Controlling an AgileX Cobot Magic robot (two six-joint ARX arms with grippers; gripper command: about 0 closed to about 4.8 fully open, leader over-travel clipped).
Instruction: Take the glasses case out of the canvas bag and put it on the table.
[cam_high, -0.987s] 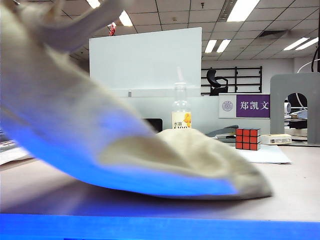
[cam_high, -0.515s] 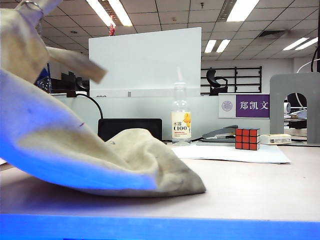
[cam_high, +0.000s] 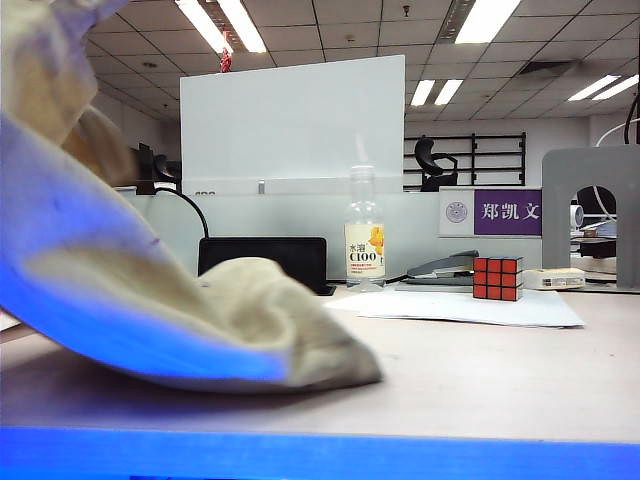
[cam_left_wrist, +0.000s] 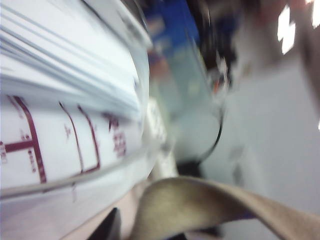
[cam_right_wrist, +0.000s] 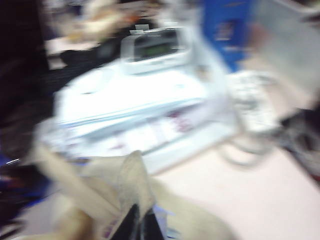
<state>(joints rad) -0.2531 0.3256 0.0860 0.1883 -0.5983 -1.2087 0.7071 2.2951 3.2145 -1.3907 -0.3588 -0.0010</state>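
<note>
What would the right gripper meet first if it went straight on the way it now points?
Probably nothing new: the right gripper is already shut on a fold of the canvas bag. Straight past that cloth lies a stack of white papers, but the right wrist view is blurred and the depth is unclear.

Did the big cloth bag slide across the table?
Yes. The canvas bag pulled leftward: its low end, earlier lying under the Rubik's cube, now stops under the bottle.

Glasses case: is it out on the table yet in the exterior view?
No: the table shows only the bag, a bottle, a cube and paper, no blue case.
</note>
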